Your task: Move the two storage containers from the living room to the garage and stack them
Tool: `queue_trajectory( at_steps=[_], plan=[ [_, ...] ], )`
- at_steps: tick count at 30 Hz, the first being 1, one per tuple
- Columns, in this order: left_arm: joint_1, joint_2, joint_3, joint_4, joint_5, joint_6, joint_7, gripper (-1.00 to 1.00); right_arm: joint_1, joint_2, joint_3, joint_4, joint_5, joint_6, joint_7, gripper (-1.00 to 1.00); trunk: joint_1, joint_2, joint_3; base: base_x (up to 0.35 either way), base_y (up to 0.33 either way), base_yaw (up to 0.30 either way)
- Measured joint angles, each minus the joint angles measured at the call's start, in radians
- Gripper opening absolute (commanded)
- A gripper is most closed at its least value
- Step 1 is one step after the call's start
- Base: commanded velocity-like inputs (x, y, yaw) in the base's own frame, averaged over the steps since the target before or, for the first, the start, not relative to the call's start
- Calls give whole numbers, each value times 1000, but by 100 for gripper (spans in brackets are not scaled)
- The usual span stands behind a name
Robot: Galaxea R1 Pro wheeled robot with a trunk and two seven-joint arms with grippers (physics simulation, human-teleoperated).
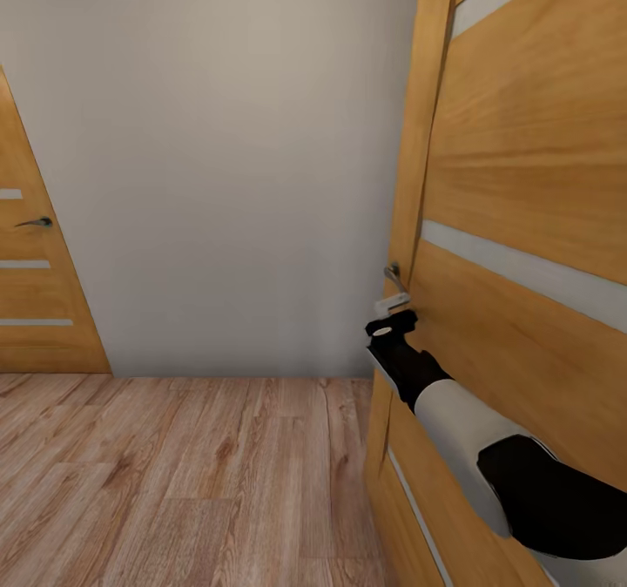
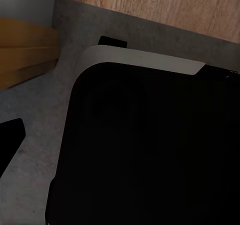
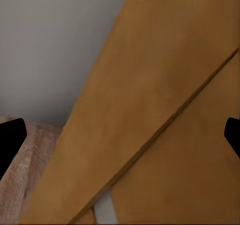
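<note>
Storage containers: none in sight; right gripper (image 1: 389, 326) at door handle (image 1: 394, 275), fingers (image 3: 11, 140) apart; left fingers' state untellable; risk: door (image 1: 522, 221) jamming the arm.

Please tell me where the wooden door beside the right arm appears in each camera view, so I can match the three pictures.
Head view: the wooden door covers the right side, its handle just above the right gripper.
Right wrist view: the same door runs diagonally across the picture, seen close between the open fingertips.
Left wrist view: I cannot tell that it is there; the robot's dark body blocks much.
Shared landmark: the light wood plank floor, also at.
</note>
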Motion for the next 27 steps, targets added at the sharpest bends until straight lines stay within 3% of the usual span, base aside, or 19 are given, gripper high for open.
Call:
queue_trajectory(
  at_steps=[4, 16, 27],
  plan=[
    [0, 0, 0, 0, 0, 0, 0, 100, 0, -8, -20, 0, 3, 1, 0, 100, 0, 0, 0, 0, 0, 0],
    [0, 0, 0, 0, 0, 0, 0, 100, 0, -87, -30, 0, 3, 3, -2, 100, 0, 0, 0, 0, 0, 0],
    [0, 0, 0, 0, 0, 0, 0, 100, 0, -116, -30, 0, -2, 3, -7, 100, 0, 0, 0, 0, 0, 0]
  ],
)
